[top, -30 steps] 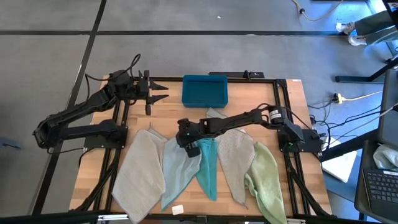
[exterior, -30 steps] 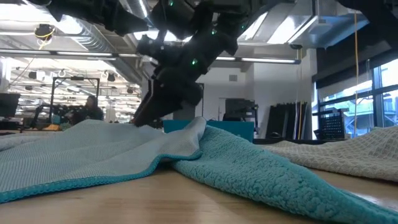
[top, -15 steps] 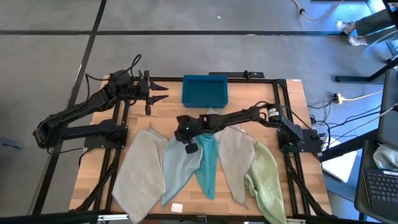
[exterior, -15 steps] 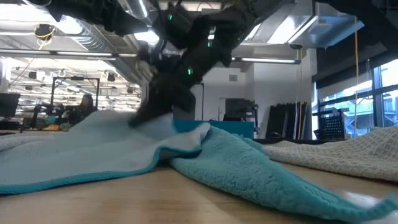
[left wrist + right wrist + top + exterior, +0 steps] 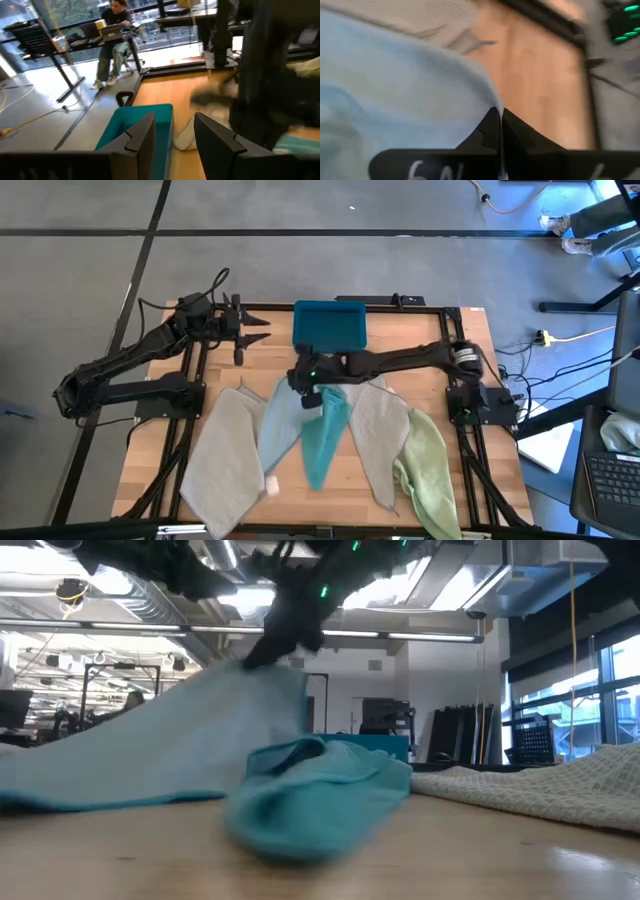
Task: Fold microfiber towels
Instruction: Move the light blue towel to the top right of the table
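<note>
Right gripper [image 5: 303, 383] is up over the middle of the surface [image 5: 380, 480], just in front of the teal-blue bin [image 5: 329, 326], jaws pressed together on a corner of the pale blue towel [image 5: 281, 425] — the right wrist view shows the two dark fingers [image 5: 492, 132] meeting with the fabric edge pinched between them. That towel hangs from the grip and slopes down to the wood, clear in the low view as a raised sheet. Right beside it lies the teal towel [image 5: 322, 435], bunched and blurred, possibly dragged along, though that is hard to judge. To its right a pale grey-beige towel [image 5: 380, 430] lies flat, and the pale green towel [image 5: 425, 470] is crumpled near the right edge. Another grey-beige towel [image 5: 222, 460] lies flat on the left. Left gripper [image 5: 250, 330] hovers at the back left corner, well apart from the cloths, jaws spread and holding nothing. A person [image 5: 114, 30] sits at a desk in the room beyond.
</note>
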Controlling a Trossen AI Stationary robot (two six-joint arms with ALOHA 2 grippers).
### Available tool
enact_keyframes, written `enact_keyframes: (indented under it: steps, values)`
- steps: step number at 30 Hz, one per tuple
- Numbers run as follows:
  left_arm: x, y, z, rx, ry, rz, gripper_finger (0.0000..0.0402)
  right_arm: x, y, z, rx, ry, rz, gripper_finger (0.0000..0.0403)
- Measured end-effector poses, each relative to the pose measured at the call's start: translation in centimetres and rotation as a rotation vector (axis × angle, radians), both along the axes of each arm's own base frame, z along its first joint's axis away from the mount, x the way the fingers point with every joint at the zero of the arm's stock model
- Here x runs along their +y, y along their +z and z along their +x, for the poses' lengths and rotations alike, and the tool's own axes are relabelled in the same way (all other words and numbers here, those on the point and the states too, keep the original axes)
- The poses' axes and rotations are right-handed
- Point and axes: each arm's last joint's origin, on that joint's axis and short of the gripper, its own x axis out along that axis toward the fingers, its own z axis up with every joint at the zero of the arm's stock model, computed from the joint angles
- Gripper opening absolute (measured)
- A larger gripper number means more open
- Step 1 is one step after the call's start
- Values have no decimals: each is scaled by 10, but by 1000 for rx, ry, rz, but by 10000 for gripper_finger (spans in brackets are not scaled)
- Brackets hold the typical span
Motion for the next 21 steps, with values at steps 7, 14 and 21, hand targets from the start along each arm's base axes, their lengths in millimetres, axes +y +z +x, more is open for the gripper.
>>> enact_keyframes:
  steps: [7, 14, 21]
  values:
    - [0, -1, 0, 7, 18, -1, 129, 1, 59, -41, -11, -11, 90, 9]
    - [0, -1, 0, 3, 21, -15, 129, 6, 76, -54, -45, -92, 100, 4]
    - [0, 0, 0, 2, 21, -19, 129, 12, 98, -71, -48, -347, -324, 6]
